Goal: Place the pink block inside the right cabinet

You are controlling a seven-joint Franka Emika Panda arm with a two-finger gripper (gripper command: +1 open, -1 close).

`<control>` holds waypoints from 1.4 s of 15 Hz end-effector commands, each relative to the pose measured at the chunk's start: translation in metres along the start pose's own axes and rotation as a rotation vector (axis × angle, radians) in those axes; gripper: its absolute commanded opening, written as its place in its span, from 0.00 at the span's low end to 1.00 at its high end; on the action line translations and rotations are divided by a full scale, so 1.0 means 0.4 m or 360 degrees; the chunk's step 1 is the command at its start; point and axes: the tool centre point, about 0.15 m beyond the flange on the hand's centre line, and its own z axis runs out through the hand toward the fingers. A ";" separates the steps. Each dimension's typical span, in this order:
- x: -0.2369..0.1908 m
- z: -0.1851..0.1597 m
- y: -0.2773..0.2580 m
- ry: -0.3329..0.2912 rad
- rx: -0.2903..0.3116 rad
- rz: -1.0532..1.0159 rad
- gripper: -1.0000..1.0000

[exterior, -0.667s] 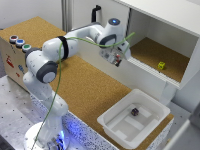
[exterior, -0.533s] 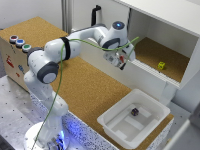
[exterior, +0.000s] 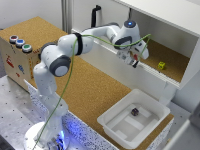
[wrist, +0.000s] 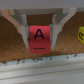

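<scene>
While the fingers (wrist: pixel 39 33) clamp the pink block (wrist: pixel 40 39) from either side, it sits squarely between them, lettered face toward the wrist camera. Beyond them lies the right cabinet (exterior: pixel 172 62) and its cork floor, with a yellow cube (exterior: pixel 161 65) off to one side. Judging by this, the block needs carrying forward past the white front lip.

Pale grey wall (exterior: pixel 30 12) at the far side, perforated metal tabletop (exterior: pixel 12 112) near, broad cork surface (exterior: pixel 95 90) between, lit evenly
</scene>
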 end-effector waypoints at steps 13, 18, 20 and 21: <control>0.065 0.042 -0.086 0.0000 -0.0144 -0.0133 1.00; -0.074 -0.114 -0.094 0.0103 -0.0220 -0.0049 1.00; -0.094 -0.099 -0.087 0.0065 -0.0197 -0.0011 1.00; -0.105 -0.098 -0.088 0.0053 -0.0164 -0.0020 1.00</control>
